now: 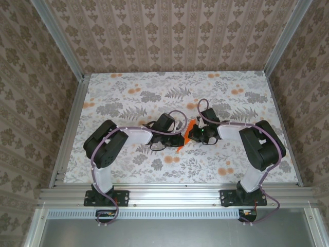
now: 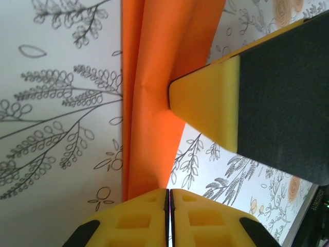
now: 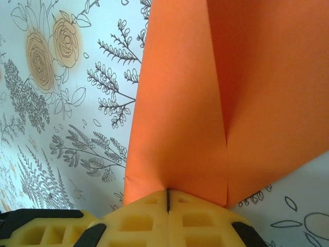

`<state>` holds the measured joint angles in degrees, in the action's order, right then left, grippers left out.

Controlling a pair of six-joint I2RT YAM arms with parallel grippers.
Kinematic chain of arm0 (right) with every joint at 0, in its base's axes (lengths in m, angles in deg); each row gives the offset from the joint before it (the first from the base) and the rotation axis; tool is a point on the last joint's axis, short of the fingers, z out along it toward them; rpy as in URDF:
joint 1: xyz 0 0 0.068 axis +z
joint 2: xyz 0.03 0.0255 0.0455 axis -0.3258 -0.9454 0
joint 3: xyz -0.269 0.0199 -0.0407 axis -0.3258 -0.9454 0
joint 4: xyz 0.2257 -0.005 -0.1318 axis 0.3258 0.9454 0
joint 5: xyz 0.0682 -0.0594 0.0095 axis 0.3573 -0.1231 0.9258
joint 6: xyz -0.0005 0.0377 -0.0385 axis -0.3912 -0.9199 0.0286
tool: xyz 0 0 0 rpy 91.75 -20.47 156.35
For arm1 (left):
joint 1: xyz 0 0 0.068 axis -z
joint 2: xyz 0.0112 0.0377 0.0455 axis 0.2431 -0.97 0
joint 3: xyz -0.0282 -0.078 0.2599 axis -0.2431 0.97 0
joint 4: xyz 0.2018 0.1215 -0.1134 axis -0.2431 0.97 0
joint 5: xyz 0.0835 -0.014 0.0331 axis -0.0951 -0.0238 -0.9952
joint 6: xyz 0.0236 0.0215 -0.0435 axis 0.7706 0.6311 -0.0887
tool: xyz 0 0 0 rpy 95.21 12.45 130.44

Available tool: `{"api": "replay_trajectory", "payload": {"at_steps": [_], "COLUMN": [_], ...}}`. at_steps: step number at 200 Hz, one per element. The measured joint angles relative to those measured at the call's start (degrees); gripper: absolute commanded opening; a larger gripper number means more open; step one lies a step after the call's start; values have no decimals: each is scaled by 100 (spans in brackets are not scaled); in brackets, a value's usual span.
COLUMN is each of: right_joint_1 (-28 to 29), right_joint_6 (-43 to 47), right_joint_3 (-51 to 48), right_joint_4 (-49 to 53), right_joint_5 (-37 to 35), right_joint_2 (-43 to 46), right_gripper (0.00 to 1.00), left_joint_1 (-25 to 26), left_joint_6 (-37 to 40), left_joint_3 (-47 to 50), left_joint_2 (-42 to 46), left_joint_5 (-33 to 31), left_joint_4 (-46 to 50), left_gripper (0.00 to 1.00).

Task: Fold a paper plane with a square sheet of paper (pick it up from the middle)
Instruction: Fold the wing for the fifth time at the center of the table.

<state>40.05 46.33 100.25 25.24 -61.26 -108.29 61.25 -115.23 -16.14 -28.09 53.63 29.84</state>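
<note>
The orange sheet of paper (image 1: 188, 127), folded into a narrow creased shape, hangs between my two grippers above the middle of the table. In the left wrist view the paper (image 2: 154, 77) runs as a long strip down into my left gripper (image 2: 169, 193), whose jaws are slightly open with its lower end at the slit. One yellow finger (image 2: 205, 103) of the right gripper presses the strip's edge from the right. In the right wrist view the paper (image 3: 195, 103) shows two layered flaps, and a crease runs into my right gripper (image 3: 168, 193), shut on it. From above, left gripper (image 1: 181, 140) and right gripper (image 1: 191, 135) nearly touch.
The floral tablecloth (image 1: 128, 92) covers the table. Aluminium rails (image 1: 72, 113) border it left, right and front, with patterned walls behind. Both arms bend inward, and purple cables (image 1: 177, 114) loop over the wrists.
</note>
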Motion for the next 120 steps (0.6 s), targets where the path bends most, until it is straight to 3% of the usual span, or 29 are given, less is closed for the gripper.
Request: {"api": "replay_trajectory", "payload": {"at_steps": [120], "right_joint_1": [-4], "right_joint_6": [-118], "right_joint_3": [179], "right_joint_4": [17], "right_joint_5": [146], "right_joint_2": [-225], "right_gripper": [6], "left_joint_1": [-2], "left_joint_6": [247], "left_joint_3": [380], "left_joint_2": [199], "left_joint_5": [20], "left_joint_4": [46], "left_gripper": [11]}}
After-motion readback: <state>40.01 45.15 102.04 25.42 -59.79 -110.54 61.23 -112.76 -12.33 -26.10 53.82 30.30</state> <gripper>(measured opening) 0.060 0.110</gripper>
